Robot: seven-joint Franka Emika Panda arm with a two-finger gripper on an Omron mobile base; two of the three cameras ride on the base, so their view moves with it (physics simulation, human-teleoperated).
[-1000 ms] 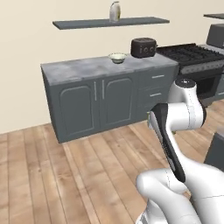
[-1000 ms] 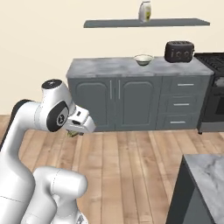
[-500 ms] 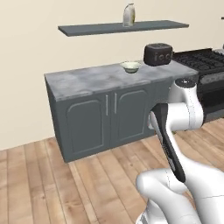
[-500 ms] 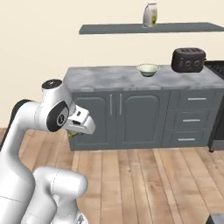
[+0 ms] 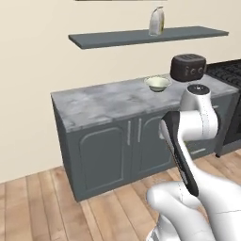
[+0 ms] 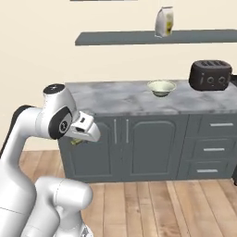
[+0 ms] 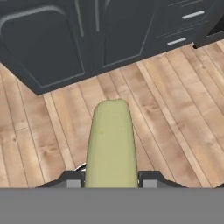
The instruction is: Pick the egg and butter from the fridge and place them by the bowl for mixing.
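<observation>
Butter [image 7: 109, 144], a pale yellow stick, is clamped in the end effector [image 7: 109, 178]; in the hand view it extends forward from between the two dark finger tips, above the wooden floor [image 7: 175, 109] and in front of the dark grey cabinet doors [image 7: 57, 39]. In the right base view the end effector [image 6: 78, 140] is held low beside the arm's white wrist, in front of the cabinet, with a small yellowish piece visible at its tip. Bowl [image 6: 161, 87]: cream-white, upright on the grey marbled desk [image 6: 120, 99], near the middle of the desk top. A dark toaster [image 6: 209, 75] stands on the same desk, close beside the bowl on its right. A wall shelf [image 6: 139, 37] above the desk carries a pale bag [image 6: 164, 21]. In the left base view the bowl [image 5: 157, 83] sits just beside the toaster [image 5: 188, 67].
</observation>
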